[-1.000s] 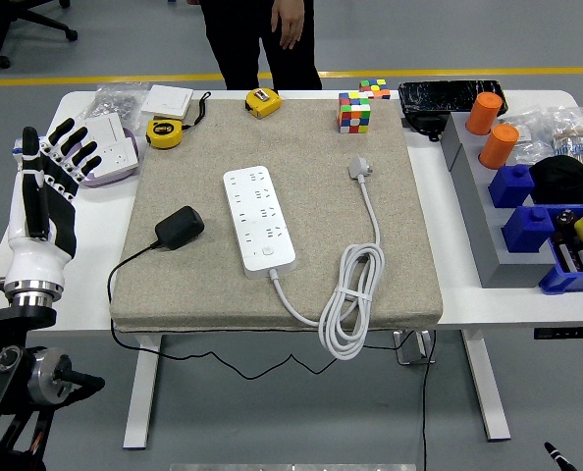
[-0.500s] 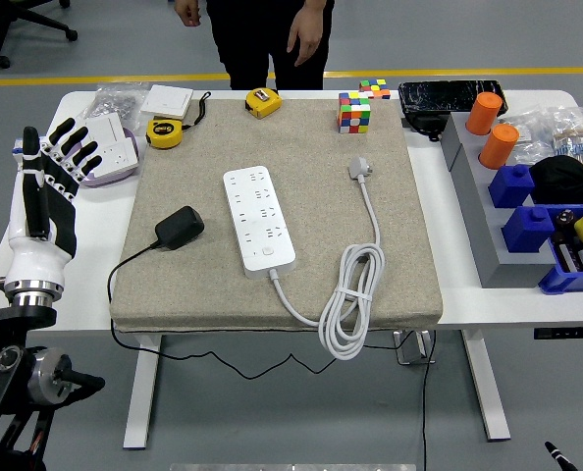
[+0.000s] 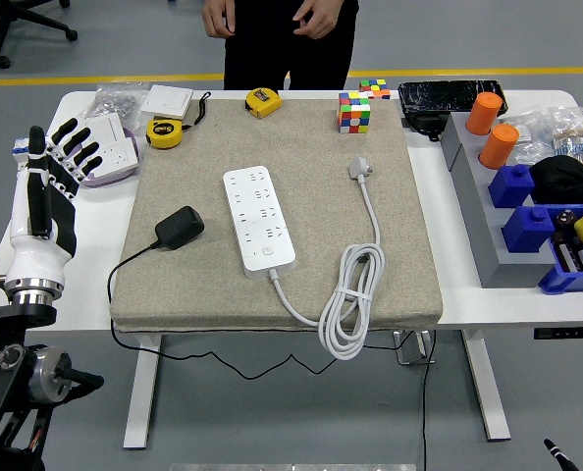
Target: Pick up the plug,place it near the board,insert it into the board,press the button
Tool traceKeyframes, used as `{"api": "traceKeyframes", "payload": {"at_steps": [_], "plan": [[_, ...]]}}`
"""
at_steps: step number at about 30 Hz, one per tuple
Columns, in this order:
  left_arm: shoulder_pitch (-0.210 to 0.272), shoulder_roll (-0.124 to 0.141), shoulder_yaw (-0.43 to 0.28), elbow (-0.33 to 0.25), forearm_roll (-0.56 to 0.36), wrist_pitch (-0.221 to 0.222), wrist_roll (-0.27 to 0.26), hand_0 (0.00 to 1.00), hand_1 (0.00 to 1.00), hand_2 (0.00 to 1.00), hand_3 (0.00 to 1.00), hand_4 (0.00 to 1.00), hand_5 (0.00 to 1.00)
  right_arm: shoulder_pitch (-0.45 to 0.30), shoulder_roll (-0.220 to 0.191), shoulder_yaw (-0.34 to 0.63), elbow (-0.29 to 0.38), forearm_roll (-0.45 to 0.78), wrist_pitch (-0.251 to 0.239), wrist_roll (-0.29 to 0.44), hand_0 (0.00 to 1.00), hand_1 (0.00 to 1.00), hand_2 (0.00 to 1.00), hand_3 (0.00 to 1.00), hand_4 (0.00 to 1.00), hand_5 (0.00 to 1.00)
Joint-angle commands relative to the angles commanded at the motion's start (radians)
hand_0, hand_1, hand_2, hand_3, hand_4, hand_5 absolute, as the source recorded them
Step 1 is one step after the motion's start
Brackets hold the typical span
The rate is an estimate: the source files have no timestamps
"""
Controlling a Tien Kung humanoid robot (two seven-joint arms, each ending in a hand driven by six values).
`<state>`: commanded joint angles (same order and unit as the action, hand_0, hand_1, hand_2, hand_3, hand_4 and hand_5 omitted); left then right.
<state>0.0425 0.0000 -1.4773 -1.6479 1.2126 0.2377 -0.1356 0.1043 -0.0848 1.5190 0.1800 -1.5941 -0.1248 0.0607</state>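
The white table (image 3: 95,231) carries a beige mat (image 3: 409,245), right of the left hand (image 3: 51,182). That hand is raised at the table's left edge, fingers spread and holding nothing; over the last second it has barely shifted, so pickup has not begun. The only real change is the person (image 3: 282,34) beyond it, whose hands have drawn together. The board (image 3: 258,218) lies farther right of the hand, unmoved. The black plug (image 3: 179,226) sits between hand and board, nearest, untouched, its lead trailing off the near edge.
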Motion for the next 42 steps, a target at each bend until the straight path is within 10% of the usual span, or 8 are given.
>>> {"api": "traceKeyframes", "payload": {"at_steps": [4,5,10,11,27,42], "plan": [[-0.015,0.000,0.015,0.011,0.090,0.011,0.035,0.764,0.807,0.813,0.805,0.998,0.676,0.000,0.000,0.000,0.000,0.001,0.000,0.000,0.902,0.880,0.835,0.843,0.998,0.998],[-0.028,0.000,0.028,0.022,0.119,0.012,0.051,0.851,0.867,0.813,0.808,0.998,0.396,0.000,0.000,0.002,0.000,0.000,0.000,-0.001,0.903,0.880,0.835,0.843,0.998,0.998],[-0.115,0.021,0.115,0.128,0.307,0.027,0.096,0.851,0.867,0.813,0.808,0.998,0.396,0.001,0.003,-0.003,0.000,0.009,0.000,-0.001,0.903,0.880,0.835,0.843,0.998,0.998],[-0.134,0.024,0.132,0.156,0.340,0.030,0.100,0.904,0.903,0.857,0.828,0.998,0.239,0.002,0.004,-0.003,0.000,0.010,0.000,-0.002,0.902,0.880,0.835,0.842,0.998,0.998],[-0.347,0.000,0.253,0.538,0.675,0.012,0.150,0.929,0.971,0.910,0.892,0.998,0.193,0.000,0.006,-0.009,0.000,0.005,0.004,-0.007,0.902,0.880,0.834,0.841,0.998,0.998],[-0.376,0.000,0.218,0.682,0.859,0.042,0.162,0.770,0.766,0.693,0.709,0.998,0.196,-0.006,0.004,-0.008,0.000,-0.001,0.004,-0.008,0.901,0.880,0.833,0.841,0.998,0.998]]}}
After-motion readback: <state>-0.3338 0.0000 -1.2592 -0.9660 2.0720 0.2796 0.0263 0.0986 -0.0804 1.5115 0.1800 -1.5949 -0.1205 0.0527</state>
